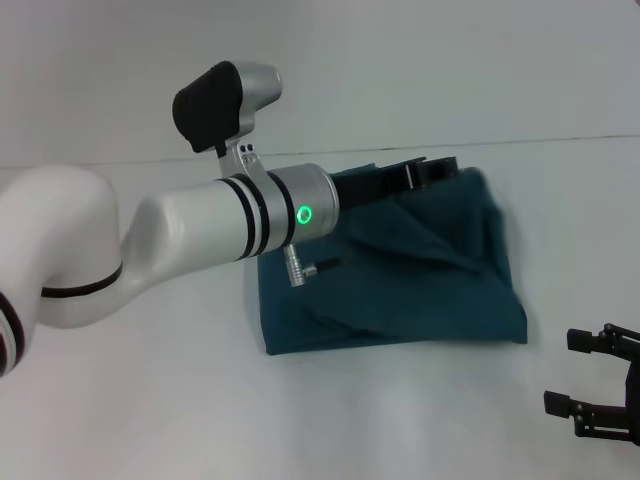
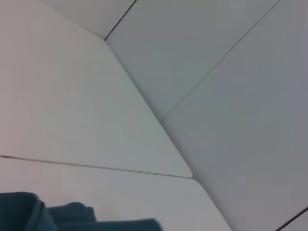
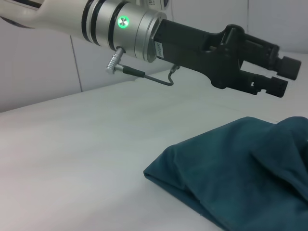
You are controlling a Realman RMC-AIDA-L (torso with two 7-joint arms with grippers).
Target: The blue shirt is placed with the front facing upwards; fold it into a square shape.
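The blue shirt (image 1: 400, 275) lies on the white table as a rumpled, roughly square bundle, its far right part bunched up. My left arm reaches across it, and the left gripper (image 1: 443, 168) hovers over its far edge. In the right wrist view the left gripper (image 3: 285, 77) stands open above the shirt (image 3: 240, 163) with nothing between its fingers. A strip of the shirt (image 2: 29, 211) shows in the left wrist view. Near the table's front right, my right gripper (image 1: 590, 385) is open, empty and apart from the shirt.
The white table (image 1: 150, 400) spreads around the shirt. A white wall (image 1: 450, 60) rises behind the table's far edge. The left arm's white forearm (image 1: 190, 230) spans the left half of the head view.
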